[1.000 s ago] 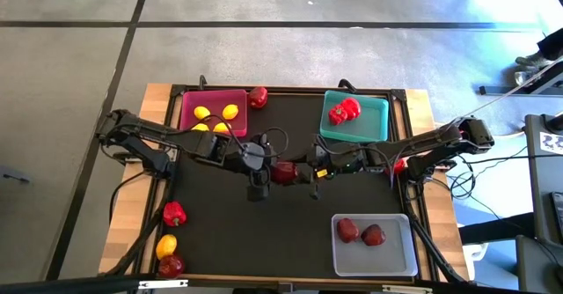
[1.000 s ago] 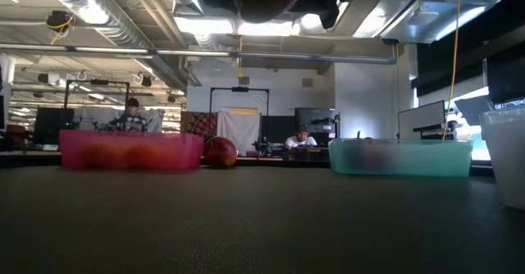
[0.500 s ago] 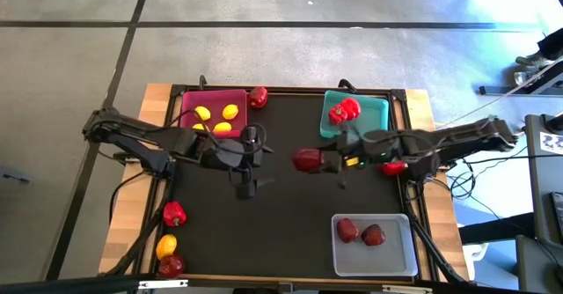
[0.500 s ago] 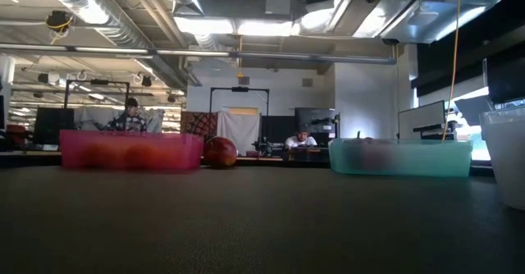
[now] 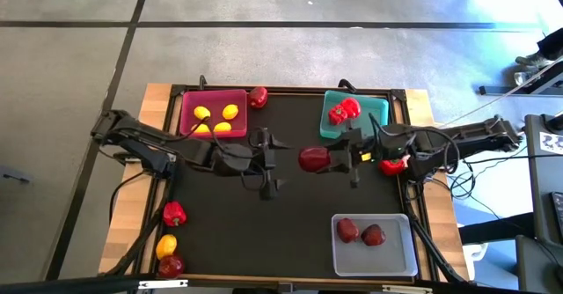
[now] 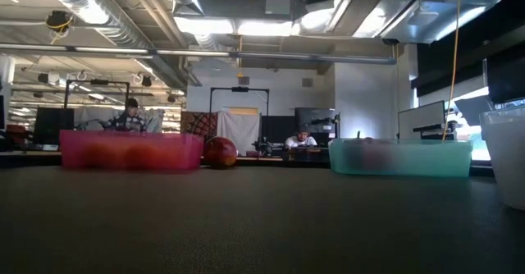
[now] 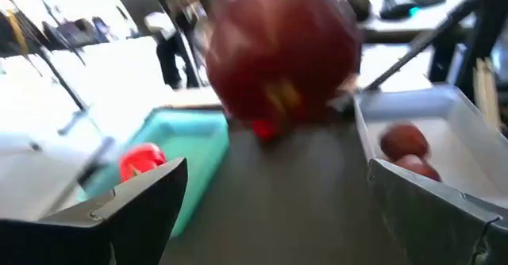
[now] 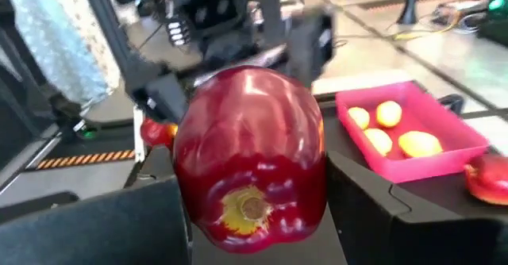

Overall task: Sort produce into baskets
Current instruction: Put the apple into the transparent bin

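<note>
Dark red apple point(image 5: 313, 160) is up in the air over mid bench, clamped in the right claw point(image 5: 327, 160), fingers partly closed on both sides of it. Right wrist view: apple point(image 8: 250, 164) fills the frame, blossom end twd cam. Left wrist view sees same apple point(image 7: 279, 52) straight ahead.

Left claw point(image 5: 268, 163) just beside it to the left, not touching, fingers spread wide, holding nothing. The two claws face each other across the apple.

Baskets:
- pink basket point(image 5: 213, 97), far left of the mat, w/ 4 lemons point(image 5: 215, 119) inside.
- teal basket point(image 5: 380, 109), far right, w/ red peppers point(image 5: 344, 110) inside.
- clear basket point(image 5: 396, 260), near right, w/ 2 apples point(image 5: 361, 232) side by side.

Loose produce:
- red piece point(image 5: 258, 97) on the mat just beside the pink basket's right edge; type unclear.
- pepper point(image 5: 392, 164) on the right, under the right arm.
- on the mat edge, near left: pepper point(image 5: 174, 213), lemon point(image 5: 165, 246), apple point(image 5: 171, 265), in a loose row.

Low view: pink basket point(image 6: 131, 150) left, teal basket point(image 6: 400, 157) right, red piece point(image 6: 220, 152) next to the pink one. Claws not visible there. 2 ppl seated in the room behind.
</note>
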You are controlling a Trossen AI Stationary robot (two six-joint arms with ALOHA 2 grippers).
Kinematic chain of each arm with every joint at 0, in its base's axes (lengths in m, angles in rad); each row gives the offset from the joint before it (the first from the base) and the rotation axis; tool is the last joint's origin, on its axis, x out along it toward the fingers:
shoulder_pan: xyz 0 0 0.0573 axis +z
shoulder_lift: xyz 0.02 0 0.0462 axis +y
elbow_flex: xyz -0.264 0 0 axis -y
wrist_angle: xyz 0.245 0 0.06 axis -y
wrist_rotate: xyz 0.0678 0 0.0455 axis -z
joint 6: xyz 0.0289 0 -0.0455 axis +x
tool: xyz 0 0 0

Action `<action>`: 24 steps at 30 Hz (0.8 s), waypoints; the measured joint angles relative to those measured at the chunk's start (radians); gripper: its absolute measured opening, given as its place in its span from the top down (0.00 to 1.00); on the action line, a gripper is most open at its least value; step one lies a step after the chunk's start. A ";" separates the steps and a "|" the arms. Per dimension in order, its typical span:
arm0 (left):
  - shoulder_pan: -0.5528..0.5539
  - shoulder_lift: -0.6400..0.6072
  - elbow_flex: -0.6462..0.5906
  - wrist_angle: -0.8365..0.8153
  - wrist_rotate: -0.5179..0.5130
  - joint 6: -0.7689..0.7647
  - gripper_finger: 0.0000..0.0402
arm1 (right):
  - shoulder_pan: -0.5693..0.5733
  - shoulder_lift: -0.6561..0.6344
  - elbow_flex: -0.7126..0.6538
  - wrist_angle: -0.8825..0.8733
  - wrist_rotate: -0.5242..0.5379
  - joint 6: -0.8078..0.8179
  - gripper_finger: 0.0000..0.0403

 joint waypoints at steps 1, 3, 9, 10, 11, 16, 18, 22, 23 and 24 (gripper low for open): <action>0.001 0.003 0.000 0.035 -0.010 0.016 0.04 | 0.000 0.012 0.000 0.017 -0.010 0.001 0.59; 0.002 0.008 0.000 0.086 -0.028 0.045 0.04 | 0.000 0.029 0.000 0.039 -0.035 0.001 0.59; 0.002 0.023 -0.002 0.146 -0.024 0.079 0.04 | 0.000 0.067 0.000 0.084 -0.053 0.001 0.59; 0.002 0.024 -0.002 0.148 -0.021 0.081 0.05 | 0.000 0.069 0.000 0.090 -0.049 0.000 0.59; 0.001 0.026 -0.002 0.149 -0.014 0.079 0.06 | 0.000 0.070 0.000 0.091 -0.049 -0.002 0.59; -0.011 0.031 -0.001 0.194 0.042 0.078 0.15 | 0.000 0.079 0.000 0.109 -0.049 -0.010 0.59; -0.012 0.030 -0.001 0.199 0.045 0.078 0.19 | 0.001 0.087 0.000 0.118 -0.053 -0.010 0.59; -0.011 0.029 -0.001 0.202 0.046 0.081 0.26 | 0.001 0.105 0.000 0.124 -0.054 -0.013 0.59; -0.010 0.029 -0.001 0.200 0.046 0.081 0.28 | 0.001 0.106 0.000 0.126 -0.053 -0.013 0.59; -0.010 0.029 -0.001 0.196 0.046 0.080 0.29 | 0.001 0.106 0.000 0.125 -0.051 -0.013 0.59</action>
